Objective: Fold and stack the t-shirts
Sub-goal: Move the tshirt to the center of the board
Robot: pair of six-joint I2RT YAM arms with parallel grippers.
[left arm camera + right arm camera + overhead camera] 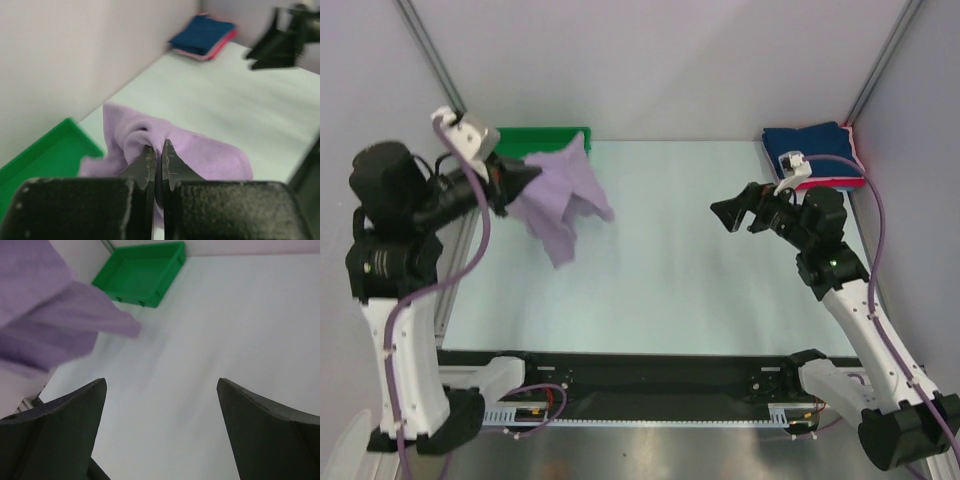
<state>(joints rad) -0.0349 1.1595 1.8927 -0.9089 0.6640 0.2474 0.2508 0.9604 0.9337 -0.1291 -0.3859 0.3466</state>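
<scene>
**A:** Where is the lavender t-shirt [565, 195]?

**B:** It's off the table [670, 290], hanging bunched from the left gripper [527, 179]. Those fingers are pressed together on one fold of cloth, just beside the green tray [545, 135] in the far left corner.

**A:** And the right gripper [725, 213]?

**B:** Its fingers are spread wide with nothing between them. It sits mid-table, aimed at the shirt and well apart from it.

**A:** So what could go wrong?

**B:** The hold is the main worry. It's a single pinch on a gathered ridge, so a quick swing could let the soft cloth slide out and drop in a heap. I can't tell which part of the shirt is pinched, so laying it flat may go badly.

**A:** Does the tray matter?

**B:** It could. If the shirt is lowered where it hangs, a trailing corner might drape over the rim and snag.

**A:** What about the second grab?

**B:** The loose end looks blurred in the right wrist view, so it may be swaying. The right gripper could miss it, or catch several layers and twist the shirt.

**A:** Is the stack at risk?

**B:** The navy t-shirt [810, 140] lies folded on the pink-red t-shirt [832, 183] in the far right corner, close behind the right arm. A careless swing back could nudge it.
</scene>
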